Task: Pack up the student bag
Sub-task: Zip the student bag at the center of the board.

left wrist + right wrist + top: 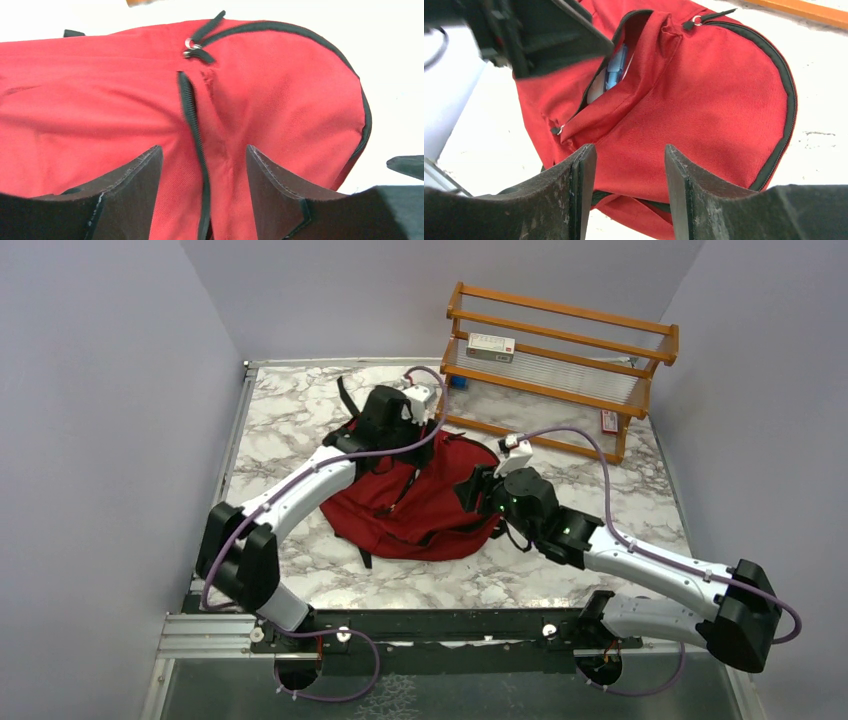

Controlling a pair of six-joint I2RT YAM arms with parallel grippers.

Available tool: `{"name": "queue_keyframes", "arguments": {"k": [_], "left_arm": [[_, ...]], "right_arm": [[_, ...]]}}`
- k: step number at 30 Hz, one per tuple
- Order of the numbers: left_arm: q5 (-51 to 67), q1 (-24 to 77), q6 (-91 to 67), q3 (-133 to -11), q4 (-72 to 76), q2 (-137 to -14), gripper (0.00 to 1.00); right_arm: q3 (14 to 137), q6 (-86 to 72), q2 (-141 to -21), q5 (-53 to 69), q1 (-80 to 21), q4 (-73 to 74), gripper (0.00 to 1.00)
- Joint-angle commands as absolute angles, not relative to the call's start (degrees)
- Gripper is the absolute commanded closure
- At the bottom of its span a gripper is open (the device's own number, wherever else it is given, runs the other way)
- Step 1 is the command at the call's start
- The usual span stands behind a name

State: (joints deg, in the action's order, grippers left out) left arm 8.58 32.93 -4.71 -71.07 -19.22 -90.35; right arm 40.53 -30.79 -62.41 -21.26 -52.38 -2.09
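The left claw (203,150) hangs spread over the large dark-red fabric student bag (420,505), which lies slumped on the marble-patterned worktop (280,430) directly under both claws. A black toothed zip track (189,100) runs loose between its fingers, unpinched. If these close here they would likely catch cloth with the track and bunch the bag, or drag it across the worktop instead of working the zip.

The right claw (629,150) is likewise spread and holds nothing. Ahead of it and to its left the pocket mouth gapes, with a blue-and-white flat item (616,67) showing inside. A tug on the limp fabric could tip that item out, and the two claws are close enough to collide.

Counted: one bag, two claws, two zip pulls in the right wrist view, one item visible in the pocket. Beyond the right claw stands one orange wooden rack (560,310) with one white box (490,347) on its upper shelf.
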Motion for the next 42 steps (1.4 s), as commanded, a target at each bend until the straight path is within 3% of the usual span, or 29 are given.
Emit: {"name": "queue_keyframes", "arguments": {"k": [1, 10, 21, 27, 31, 34, 42], "left_arm": [[7.18, 27.83, -9.95, -66.7, -16.07, -81.19, 0.37], [2.49, 16.38, -14.6, -53.45, -14.61, -72.33, 0.34], [-9.39, 13.6, -23.59, -41.84, -17.2, -70.6, 0.33], [-9.11, 13.46, -28.29, -36.73, -16.23, -65.52, 0.62], [-7.39, 13.28, -28.74, -35.64, -14.53, -62.18, 0.66], [-4.2, 13.1, -28.81, -35.78, -12.84, -61.14, 0.66], [-1.85, 12.76, -29.29, -36.54, -14.61, -57.28, 0.5]], "right_arm": [[40.72, -22.79, -62.48, -15.22, -52.13, -3.83, 0.42], [47.38, -20.95, -69.89, -9.63, -52.17, -1.74, 0.42], [49.69, -22.05, -73.23, -7.52, -52.15, -3.47, 0.44], [49.3, -21.26, -72.8, -6.68, -52.2, -3.59, 0.45], [50.04, -17.34, -73.34, -4.74, -52.19, -3.68, 0.45], [51.55, -10.76, -74.87, 1.18, -52.12, -4.71, 0.44], [56.58, 13.5, -81.14, 13.74, -52.96, -8.79, 0.44]]}}
